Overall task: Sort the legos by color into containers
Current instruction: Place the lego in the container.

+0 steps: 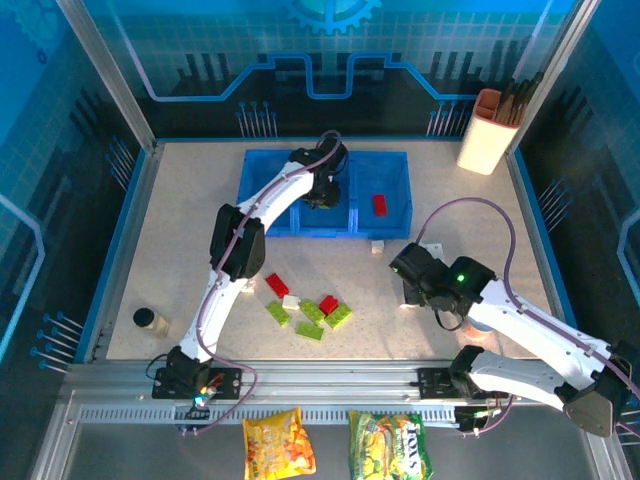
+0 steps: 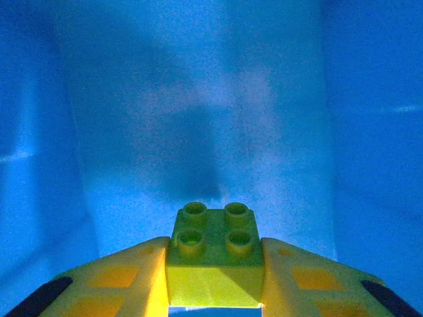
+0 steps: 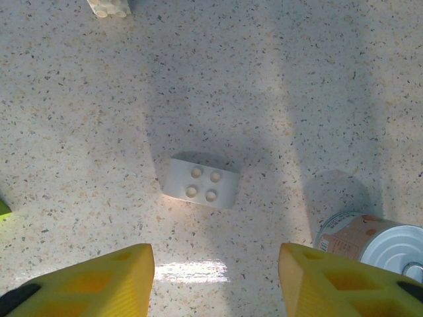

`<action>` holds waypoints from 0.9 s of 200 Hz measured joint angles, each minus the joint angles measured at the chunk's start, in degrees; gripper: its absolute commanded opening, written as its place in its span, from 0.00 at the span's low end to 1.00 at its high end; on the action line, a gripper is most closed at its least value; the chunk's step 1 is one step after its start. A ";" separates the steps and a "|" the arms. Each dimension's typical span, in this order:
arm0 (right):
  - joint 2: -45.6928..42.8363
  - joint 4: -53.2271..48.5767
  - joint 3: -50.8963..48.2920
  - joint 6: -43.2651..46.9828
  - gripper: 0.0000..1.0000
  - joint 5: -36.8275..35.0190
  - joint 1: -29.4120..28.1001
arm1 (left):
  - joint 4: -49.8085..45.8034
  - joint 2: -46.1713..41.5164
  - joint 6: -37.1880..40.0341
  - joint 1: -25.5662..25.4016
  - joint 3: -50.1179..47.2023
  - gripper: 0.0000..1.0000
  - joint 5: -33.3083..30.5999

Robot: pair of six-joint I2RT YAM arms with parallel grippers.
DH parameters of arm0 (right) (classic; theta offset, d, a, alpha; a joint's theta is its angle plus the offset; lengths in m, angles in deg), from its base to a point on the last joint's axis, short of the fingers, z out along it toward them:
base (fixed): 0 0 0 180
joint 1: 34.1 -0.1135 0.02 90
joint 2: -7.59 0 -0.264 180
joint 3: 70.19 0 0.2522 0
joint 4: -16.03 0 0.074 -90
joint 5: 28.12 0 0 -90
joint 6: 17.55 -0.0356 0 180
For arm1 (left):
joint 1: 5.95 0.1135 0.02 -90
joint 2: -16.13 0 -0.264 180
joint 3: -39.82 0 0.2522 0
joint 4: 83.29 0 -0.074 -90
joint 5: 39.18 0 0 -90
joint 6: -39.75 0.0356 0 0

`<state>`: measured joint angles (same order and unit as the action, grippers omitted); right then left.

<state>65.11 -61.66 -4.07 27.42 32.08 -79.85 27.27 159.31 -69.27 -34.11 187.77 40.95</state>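
One lime green brick (image 2: 213,231) sits clamped between the yellow fingers (image 2: 119,277) of the left gripper (image 2: 215,277), studs facing up, with the jaws closed narrowly against its two sides. Around and behind it the left wrist view shows the translucent blue floor and walls of the tray (image 2: 198,99). From above, the left arm reaches across the counter (image 1: 180,230) and its gripper (image 1: 322,195) hangs in the middle of the tray's (image 1: 265,190) three compartments. The brick is therefore inside that compartment but in the grip, not lying loose. A red brick (image 1: 380,204) lies in the right compartment.

The right gripper (image 3: 213,264) stands apart, its two fingers (image 3: 99,284) spread with bare counter (image 3: 297,79) between them and nothing held. A white brick (image 3: 201,183) lies flat on the counter just ahead of the gap, roughly centred between the fingers and touching neither. A can (image 3: 370,241) stands near the right finger, and another cream brick (image 3: 109,6) lies at the top edge of that view, well apart.

Near the left arm, a cluster of loose bricks (image 1: 313,311) in red, green and white lies on the counter in front of the tray, apart from both grippers.
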 measured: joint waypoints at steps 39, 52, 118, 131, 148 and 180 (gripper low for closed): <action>0.00 -0.17 0.00 -0.02 0.54 0.02 0.00 | 0.00 1.84 0.68 0.59 0.79 0.38 0.02; 0.02 -0.20 0.00 -0.02 0.54 0.02 0.00 | -0.02 2.23 1.05 0.63 0.79 0.39 0.02; 0.02 -1.20 0.02 -0.02 0.54 0.02 0.00 | 0.00 2.36 1.20 0.63 0.76 0.44 0.13; 0.02 -1.22 0.02 -0.02 0.54 0.00 0.00 | 0.00 2.34 1.20 0.63 0.79 0.44 0.22; 0.02 -1.20 0.02 -0.02 0.54 0.02 0.00 | 0.00 2.25 1.20 0.63 0.76 0.44 0.22; 0.02 -1.16 0.02 0.00 0.54 0.00 0.00 | -0.17 0.74 1.22 0.61 0.76 0.44 0.26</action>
<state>65.13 -62.81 -4.05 27.42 32.08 -79.85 27.09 160.05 -68.05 -33.50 188.54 41.22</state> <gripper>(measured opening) 0.541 0.441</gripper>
